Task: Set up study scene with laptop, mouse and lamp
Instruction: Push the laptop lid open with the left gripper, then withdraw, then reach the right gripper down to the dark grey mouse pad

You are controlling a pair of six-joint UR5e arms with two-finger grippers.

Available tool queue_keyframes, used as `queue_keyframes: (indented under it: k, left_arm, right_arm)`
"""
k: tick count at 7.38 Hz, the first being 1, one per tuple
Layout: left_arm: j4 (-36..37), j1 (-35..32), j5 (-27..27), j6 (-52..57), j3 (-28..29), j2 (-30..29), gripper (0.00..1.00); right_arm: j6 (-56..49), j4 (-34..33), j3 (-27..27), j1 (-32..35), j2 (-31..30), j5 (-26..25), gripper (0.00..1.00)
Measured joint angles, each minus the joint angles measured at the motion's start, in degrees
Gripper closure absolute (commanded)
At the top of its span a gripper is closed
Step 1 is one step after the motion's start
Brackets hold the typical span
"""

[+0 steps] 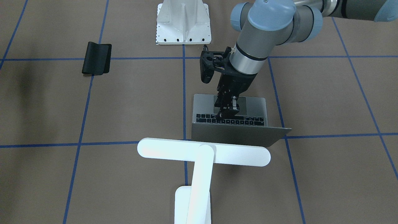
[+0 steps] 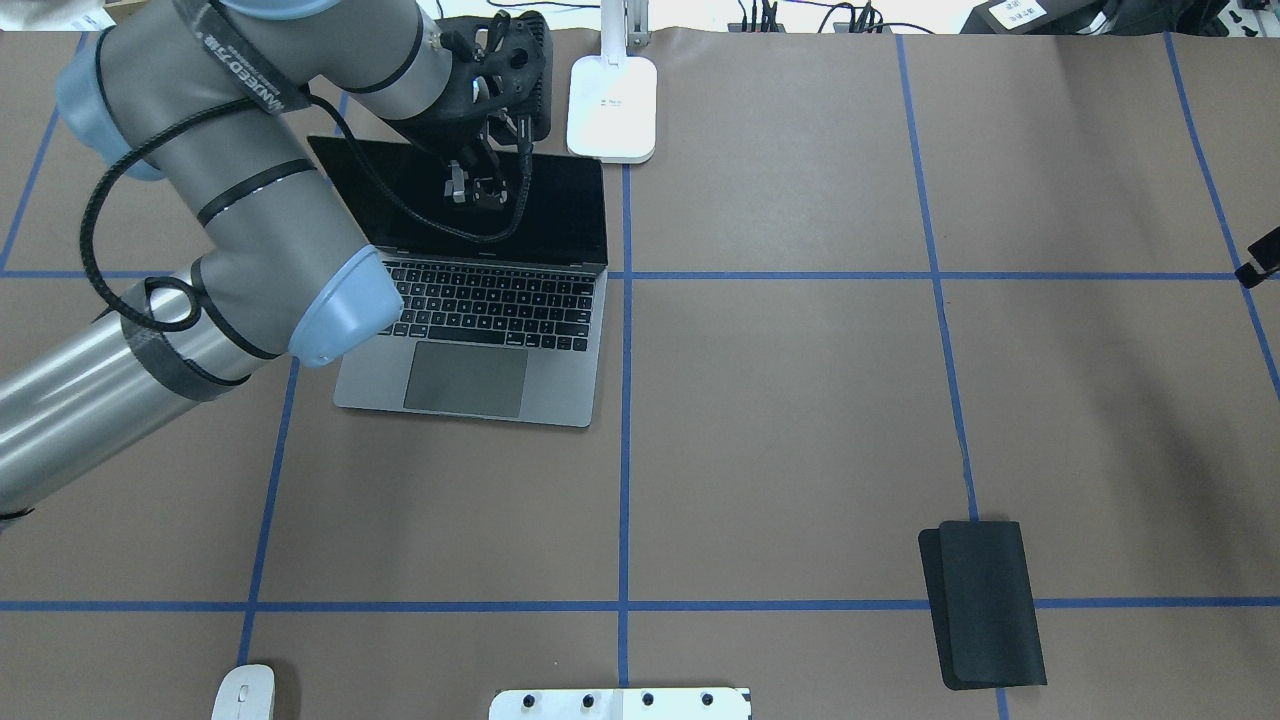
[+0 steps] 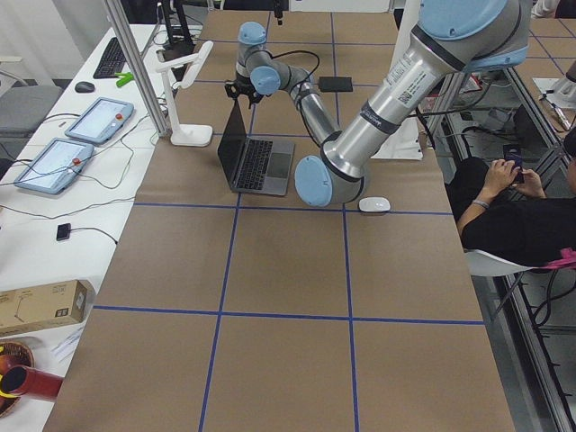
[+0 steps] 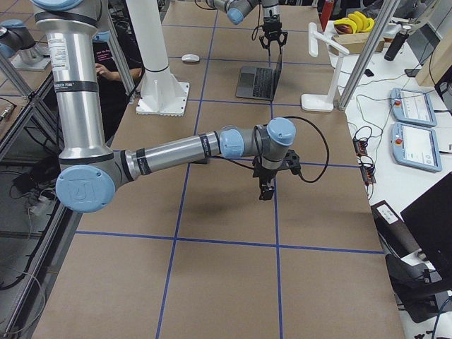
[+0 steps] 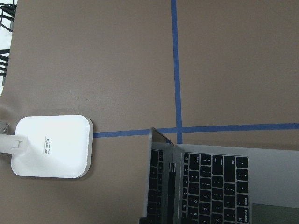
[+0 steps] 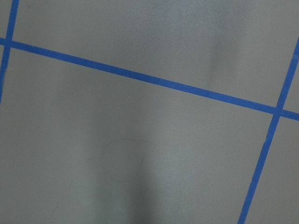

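Observation:
The laptop [image 2: 465,378] stands open on the robot's left half of the table, screen upright and dark; it also shows in the front-facing view [image 1: 253,105]. My left gripper [image 2: 475,190] hangs just above the lid's top edge, fingers slightly apart, holding nothing; the front-facing view shows it over the keyboard [image 1: 228,109]. The lamp [image 1: 203,152] stands just beyond the laptop, its base [image 2: 612,108] to the right of the lid. The mouse [image 2: 245,692] lies at the near edge by the robot's left. My right gripper [image 4: 264,191] hovers over bare table far to the right; it is empty, but I cannot tell whether it is open or closed.
A folded black mat [image 2: 985,603] lies at the near right. The white ribbed pedestal [image 2: 620,703] sits at the near middle edge. Blue tape lines divide the brown table. Control tablets and cables lie beyond the far edge.

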Motion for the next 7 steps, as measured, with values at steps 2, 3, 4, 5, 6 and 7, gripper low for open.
queue_keyframes:
  k: [2,3,4,5,6,7]
  left_arm:
    - [0.8,-2.2,-0.6,-4.7,-5.0,5.7,0.01]
    - [1.4,-4.2,-2.2,-7.9,-7.5,9.3,0.00]
    - [2.4,-6.8,-5.2,-11.1,-10.1,13.5,0.00]
    - [3.0,-9.8,-8.7,-14.0,-12.7,19.0,0.00]
    - [3.2,-12.4,-10.8,-17.0,-14.6,24.4,0.00]
    - [3.2,-14.5,-11.7,-21.2,-15.9,29.4,0.00]
  right_arm:
    - [0.1,-0.1,0.7,0.0,0.9,-1.5,0.01]
    - [0.5,-0.2,1.7,0.0,0.3,0.0,0.02]
    - [1.4,-0.2,3.5,-0.6,-1.0,1.9,0.03]
    - [2.9,-0.1,6.5,-2.3,-3.0,3.6,0.06]
    - [6.2,-0.1,10.0,-5.1,-4.8,5.4,0.09]
    - [13.8,1.1,13.6,-9.5,-6.0,6.0,0.09]
